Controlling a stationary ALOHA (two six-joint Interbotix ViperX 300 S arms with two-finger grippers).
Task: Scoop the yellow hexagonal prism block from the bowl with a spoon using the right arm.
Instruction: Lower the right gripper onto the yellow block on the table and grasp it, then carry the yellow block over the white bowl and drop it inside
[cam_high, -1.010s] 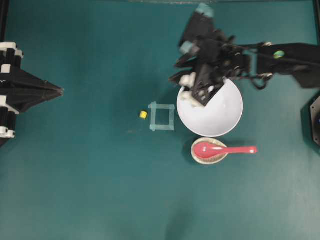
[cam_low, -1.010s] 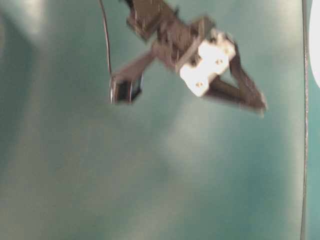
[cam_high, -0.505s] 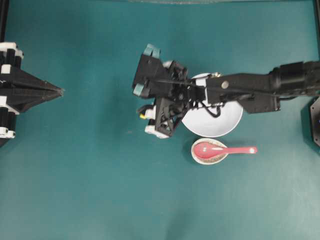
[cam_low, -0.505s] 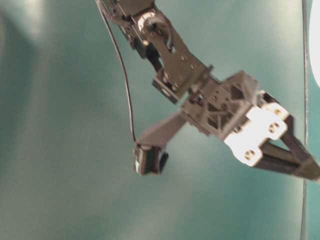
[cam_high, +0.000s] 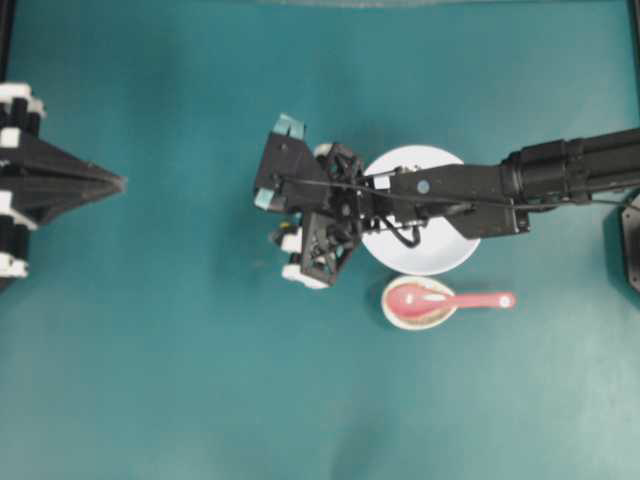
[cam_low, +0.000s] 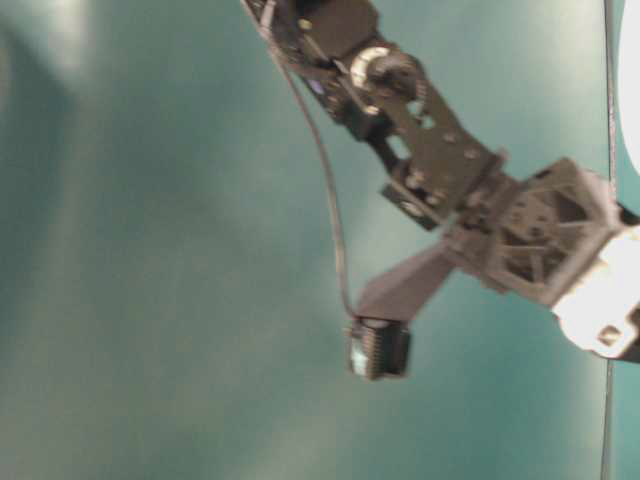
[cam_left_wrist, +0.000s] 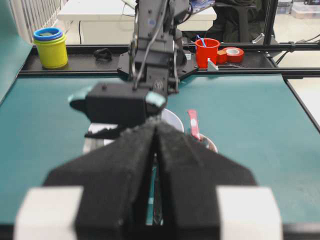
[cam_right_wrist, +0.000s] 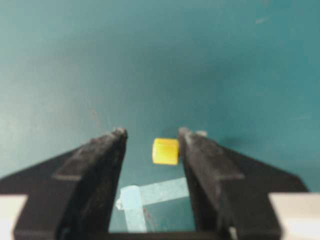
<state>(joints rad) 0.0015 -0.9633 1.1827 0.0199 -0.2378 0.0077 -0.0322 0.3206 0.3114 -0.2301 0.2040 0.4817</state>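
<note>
The yellow hexagonal prism block (cam_right_wrist: 165, 151) lies on the teal table, outside the bowl, between the open fingers of my right gripper (cam_right_wrist: 150, 134) and close to the right finger (cam_right_wrist: 200, 150). Nothing is gripped. From overhead the right arm stretches left across the white bowl (cam_high: 445, 255), and its gripper (cam_high: 292, 255) hangs left of the bowl and hides the block. The pinkish-red spoon (cam_high: 455, 300) rests with its scoop on the speckled spoon rest (cam_high: 392, 315), just below the bowl. My left gripper (cam_high: 120, 182) sits shut and empty at the table's left edge, and it (cam_left_wrist: 156, 127) faces the bowl (cam_left_wrist: 172, 119) and spoon (cam_left_wrist: 193, 124).
A corner of a pale tape square (cam_right_wrist: 150, 192) lies on the table just in front of the block. Beyond the table's far end stand stacked yellow and blue cups (cam_left_wrist: 50, 46), a red cup (cam_left_wrist: 207, 51) and a red tape roll (cam_left_wrist: 232, 53).
The right arm has swung from above the bowl's upper rim leftward and down, so its open gripper now straddles the block and covers the tape square from overhead. The left arm has not moved.
</note>
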